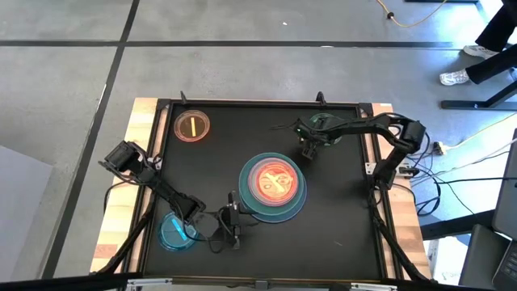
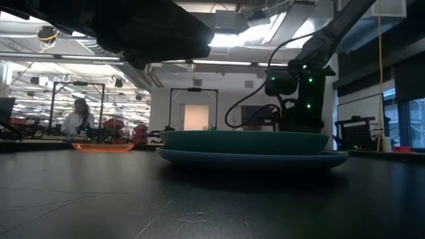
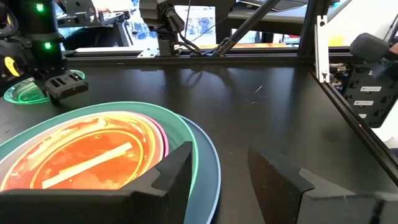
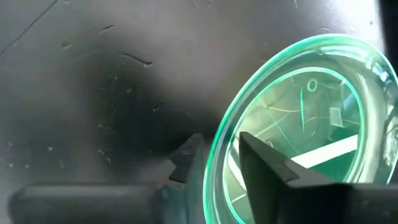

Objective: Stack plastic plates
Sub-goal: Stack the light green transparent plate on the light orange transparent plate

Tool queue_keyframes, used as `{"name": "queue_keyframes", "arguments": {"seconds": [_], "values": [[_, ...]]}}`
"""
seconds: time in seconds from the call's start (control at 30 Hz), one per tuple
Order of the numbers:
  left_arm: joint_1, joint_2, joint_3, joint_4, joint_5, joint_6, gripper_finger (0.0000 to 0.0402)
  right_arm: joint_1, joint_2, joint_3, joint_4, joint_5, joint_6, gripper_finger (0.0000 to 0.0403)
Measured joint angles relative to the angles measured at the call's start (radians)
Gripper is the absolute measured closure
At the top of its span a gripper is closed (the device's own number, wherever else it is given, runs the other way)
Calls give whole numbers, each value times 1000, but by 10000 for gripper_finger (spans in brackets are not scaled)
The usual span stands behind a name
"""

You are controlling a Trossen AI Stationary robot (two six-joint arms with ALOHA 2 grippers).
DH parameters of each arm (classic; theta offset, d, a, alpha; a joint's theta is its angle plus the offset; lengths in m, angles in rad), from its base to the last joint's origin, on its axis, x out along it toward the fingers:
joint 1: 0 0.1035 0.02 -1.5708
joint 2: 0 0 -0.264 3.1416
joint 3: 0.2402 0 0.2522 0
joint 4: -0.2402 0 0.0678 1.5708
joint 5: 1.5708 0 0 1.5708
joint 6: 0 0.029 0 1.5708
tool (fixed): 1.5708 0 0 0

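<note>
A stack of plates [image 1: 275, 186] stands mid-table: light blue at the bottom, then teal-green, then pink, with an orange one [image 3: 87, 155] on top. My left gripper [image 3: 217, 180] is open and hovers at the stack's near-left edge, touching nothing. My right gripper [image 4: 217, 168] is open at the far right. Its fingers straddle the rim of a small green translucent plate [image 4: 311, 112] that lies flat on the table. A small amber plate [image 1: 192, 126] lies far left. A small cyan plate [image 1: 174, 232] lies near left, beside my left arm. My right gripper comes from above with one finger [image 4: 261, 162] inside the green plate's rim [image 4: 221, 155] and the other [image 4: 186, 163] outside it. The plate rests flat on the table. I cannot tell whether either finger touches the rim.
The black tabletop is bounded by a metal frame [image 1: 258, 103] and wooden borders. Open mat lies to the right of the stack and toward the near right corner [image 1: 339, 242]. People and benches show in the room beyond the table.
</note>
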State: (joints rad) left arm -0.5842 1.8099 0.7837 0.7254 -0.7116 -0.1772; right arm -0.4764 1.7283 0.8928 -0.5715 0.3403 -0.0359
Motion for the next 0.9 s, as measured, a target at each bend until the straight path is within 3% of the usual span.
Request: {"name": "queue_keyframes", "arguments": {"seconds": [0.37, 0.47, 0.7, 0.9], "values": [[0, 0, 0, 0, 0, 0, 253, 0, 1, -2, 10, -2, -37, 396], [0, 0, 0, 0, 0, 0, 253, 15, 2, -3, 18, -11, -50, 398], [0, 0, 0, 0, 0, 0, 253, 114, 1, -6, 16, 86, -105, 401], [0, 0, 0, 0, 0, 0, 253, 227, -74, -6, 13, 106, -110, 401]]}}
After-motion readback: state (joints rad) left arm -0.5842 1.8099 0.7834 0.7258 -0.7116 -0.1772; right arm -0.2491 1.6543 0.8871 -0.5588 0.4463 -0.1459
